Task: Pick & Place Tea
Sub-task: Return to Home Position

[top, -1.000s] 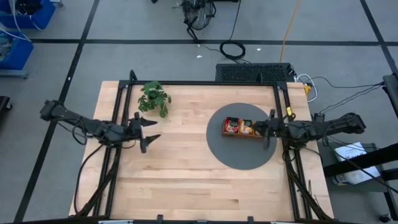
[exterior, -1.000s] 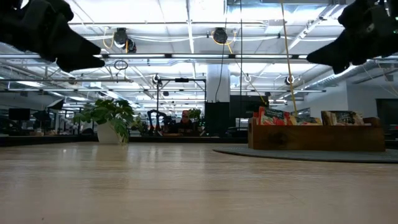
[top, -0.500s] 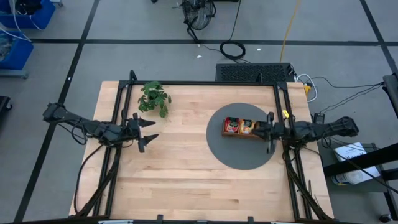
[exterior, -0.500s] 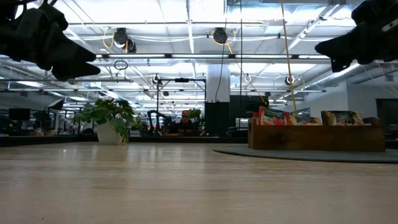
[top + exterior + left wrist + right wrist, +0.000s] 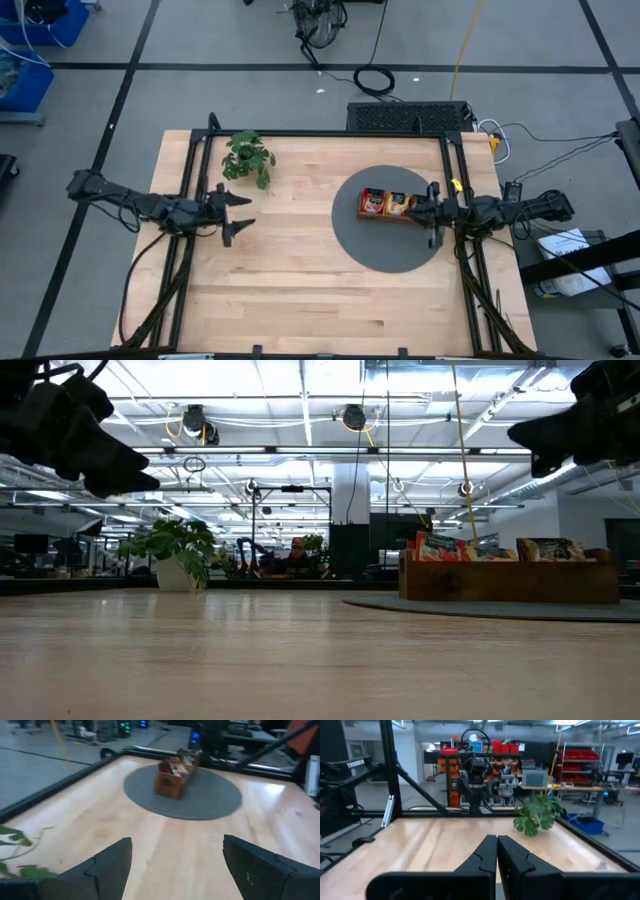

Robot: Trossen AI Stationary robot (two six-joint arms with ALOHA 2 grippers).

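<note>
Tea sachets [image 5: 385, 203] stand packed in the wooden tray [image 5: 510, 582] on the round grey mat [image 5: 385, 250], the right gripper [image 5: 497, 842] pinched together just beside it, the left gripper [image 5: 177, 842] spread wide near the plant [image 5: 248, 157].

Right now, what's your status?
Left gripper open, empty, up near plant. Right gripper shut, empty, up at tray's right end. Tea in tray, none loose in view. Nothing in the way.
</note>
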